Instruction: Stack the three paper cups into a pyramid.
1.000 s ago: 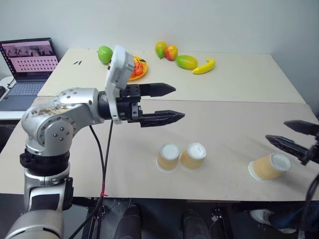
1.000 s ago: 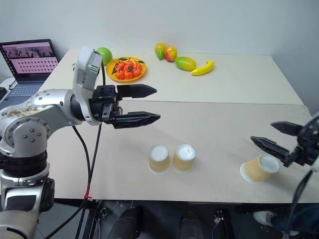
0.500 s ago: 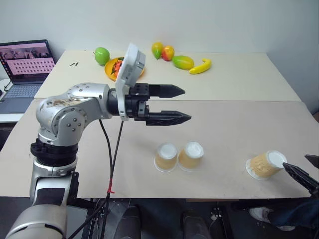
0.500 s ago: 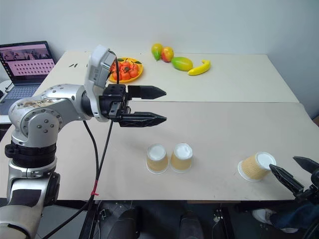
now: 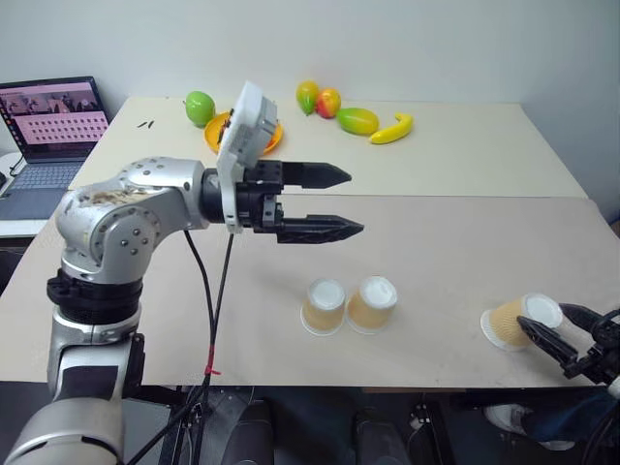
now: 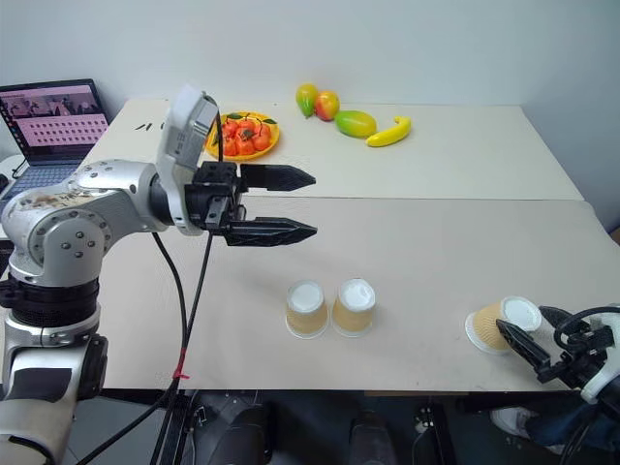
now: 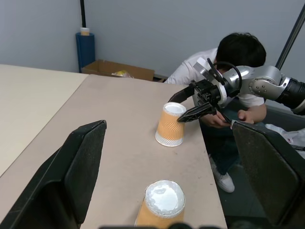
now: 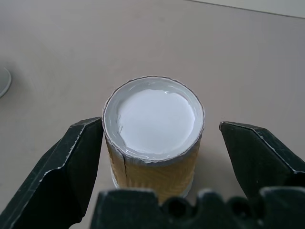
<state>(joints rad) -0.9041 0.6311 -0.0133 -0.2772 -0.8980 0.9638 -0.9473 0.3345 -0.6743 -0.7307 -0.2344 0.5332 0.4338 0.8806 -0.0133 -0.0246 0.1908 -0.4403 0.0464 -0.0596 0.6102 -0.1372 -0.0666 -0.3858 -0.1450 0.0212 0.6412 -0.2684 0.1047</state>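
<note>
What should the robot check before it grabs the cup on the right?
1. Right gripper open: ok.
2. Lone paper cup sits between its fingers: ok.
3. Fingers already touching that cup: cannot tell.
4. Lone cup upside down, white base up: ok.
5. Two base cups upside down, side by side: ok.
6. Left gripper open, above the table and away from the base cups: ok.

Two tan ribbed paper cups (image 5: 349,305) stand upside down, touching, mid-table. The bare beige table (image 5: 436,252) around them is free; the third tan cup (image 5: 513,323) stands well apart.
</note>
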